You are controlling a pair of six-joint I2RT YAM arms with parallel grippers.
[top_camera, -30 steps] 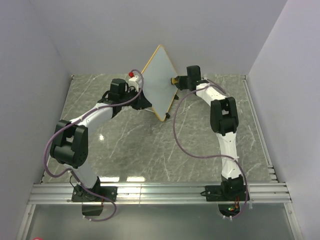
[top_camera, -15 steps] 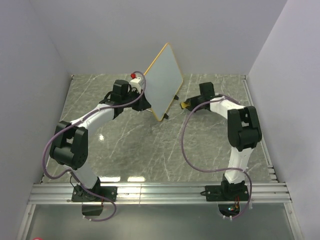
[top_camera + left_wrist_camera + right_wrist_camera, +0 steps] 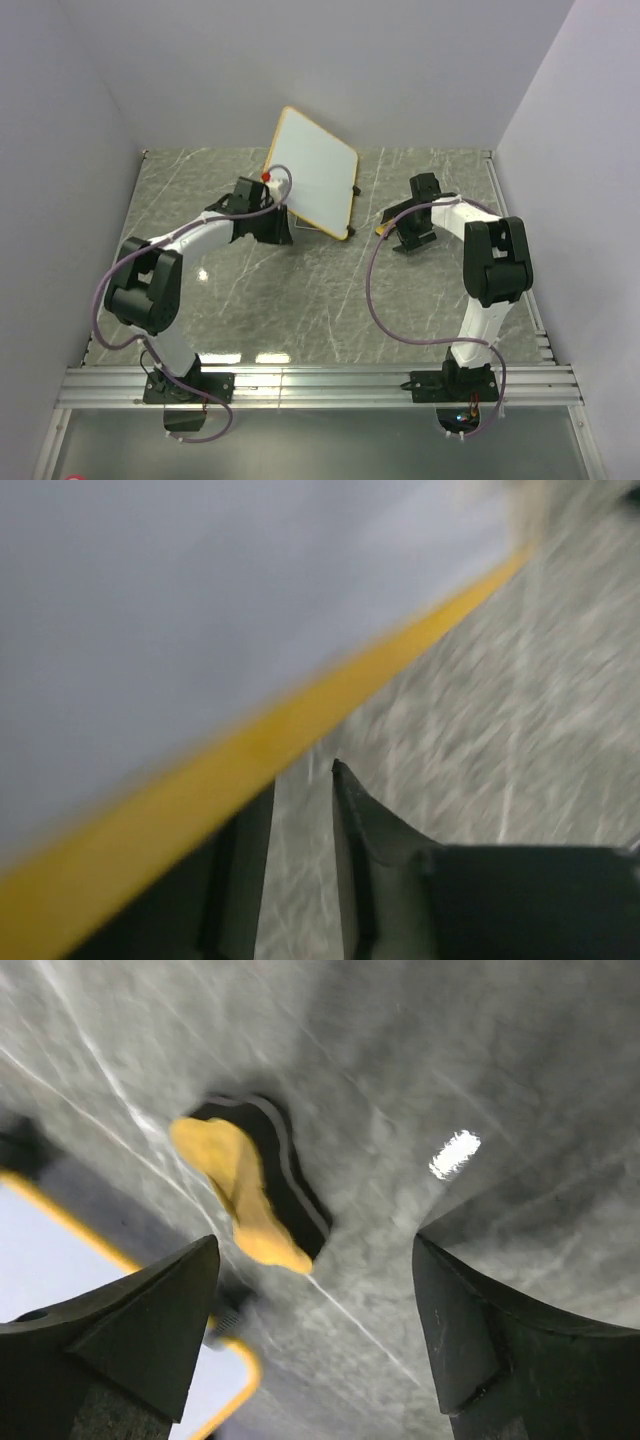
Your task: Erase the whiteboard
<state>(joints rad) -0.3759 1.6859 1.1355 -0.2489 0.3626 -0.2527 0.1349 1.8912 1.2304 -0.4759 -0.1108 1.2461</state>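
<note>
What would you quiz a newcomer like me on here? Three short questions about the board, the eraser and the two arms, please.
1. True or false: the right gripper is clamped on the yellow eraser.
2. The whiteboard is: A) lying flat on the table, B) tilted up, its face showing no marks, C) covered in blue scribbles.
3. Which arm's gripper is beside the whiteboard's lower edge?

Key:
1. False: its fingers are apart, and the yellow eraser lies on the marble table below them.
2. B.
3. The left gripper.
</note>
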